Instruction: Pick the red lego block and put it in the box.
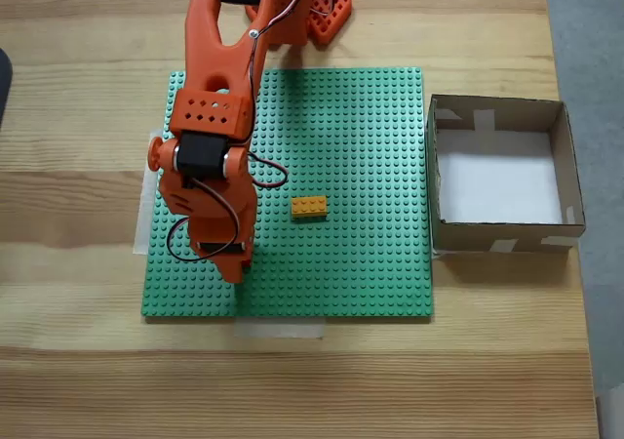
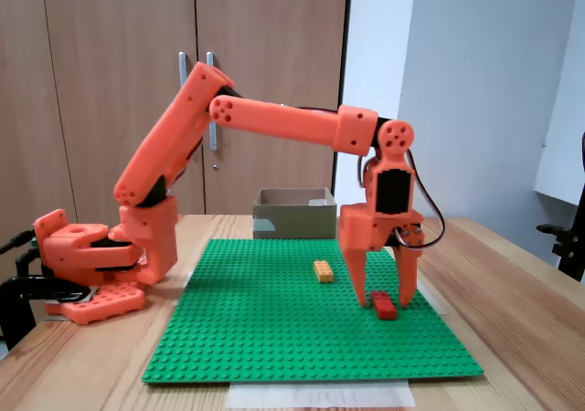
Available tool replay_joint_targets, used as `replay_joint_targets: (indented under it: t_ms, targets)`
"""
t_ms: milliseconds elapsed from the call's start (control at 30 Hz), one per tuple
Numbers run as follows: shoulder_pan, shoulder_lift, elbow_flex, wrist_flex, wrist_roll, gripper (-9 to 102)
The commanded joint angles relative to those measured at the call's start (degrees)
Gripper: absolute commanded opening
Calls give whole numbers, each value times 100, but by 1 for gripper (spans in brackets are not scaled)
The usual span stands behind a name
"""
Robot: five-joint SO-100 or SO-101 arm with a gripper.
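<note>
Gripper (image 2: 384,294) part open, pointing down over the red brick (image 2: 384,305) – brick on the green plate (image 2: 274,338), lower right of centre in a fixed view, between the fingers. Box (image 1: 497,232) at right edge of the other fixed view – beside the plate. Yellow brick (image 1: 309,206) mid-frame.

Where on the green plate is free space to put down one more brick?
The green baseplate is bare between the yellow-orange brick and the box, and along its far edge. It is crowded at the left in this fixed view, where the gripper stands open around the red lego block.
</note>
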Motion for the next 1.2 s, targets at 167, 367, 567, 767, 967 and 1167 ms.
replay_joint_targets:
  t_ms: [167, 367, 567, 767, 967, 1167]
  targets:
    - [-79, -18, -281, -44, 18, 22]
    - [-70, -26, -272, -26, -35, 20]
    - [-9, -26, -246, -62, -185, 19]
    - [79, -35, -246, -18, -360, 18]
    - [105, -35, -237, -35, -431, 17]
    - [79, -35, -237, -26, -422, 12]
